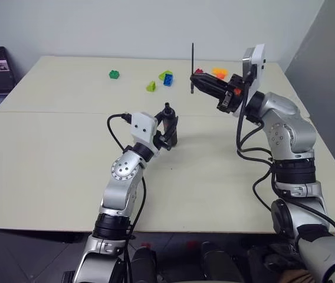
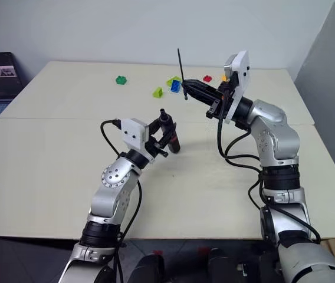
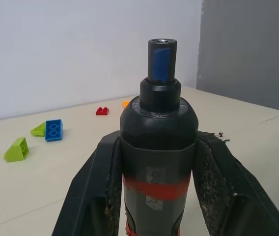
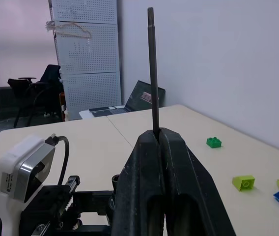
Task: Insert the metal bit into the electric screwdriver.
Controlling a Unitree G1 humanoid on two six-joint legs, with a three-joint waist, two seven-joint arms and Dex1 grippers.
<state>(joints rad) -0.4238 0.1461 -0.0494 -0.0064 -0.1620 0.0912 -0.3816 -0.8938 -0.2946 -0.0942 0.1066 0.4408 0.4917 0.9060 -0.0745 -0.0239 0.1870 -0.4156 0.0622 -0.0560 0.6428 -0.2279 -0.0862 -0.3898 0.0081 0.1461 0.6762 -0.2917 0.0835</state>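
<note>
My left gripper (image 1: 168, 131) is shut on the electric screwdriver (image 3: 157, 147), a dark body with a red band, held upright above the table with its narrow nose (image 1: 168, 108) pointing up. My right gripper (image 1: 194, 80) is shut on the metal bit (image 1: 192, 66), a thin dark rod standing nearly upright, pinched near its lower part. The bit (image 4: 153, 69) rises straight from between the closed fingers in the right wrist view. The bit hangs higher than the screwdriver's nose and to its right and farther back, apart from it.
Several small toy bricks lie at the far side of the cream table (image 1: 49, 159): a green one (image 1: 114, 74), lime ones (image 1: 151, 86), a blue one (image 1: 168, 80), a red one (image 2: 207, 78) and an orange one (image 1: 218, 73). A laptop (image 4: 147, 98) sits on a farther desk.
</note>
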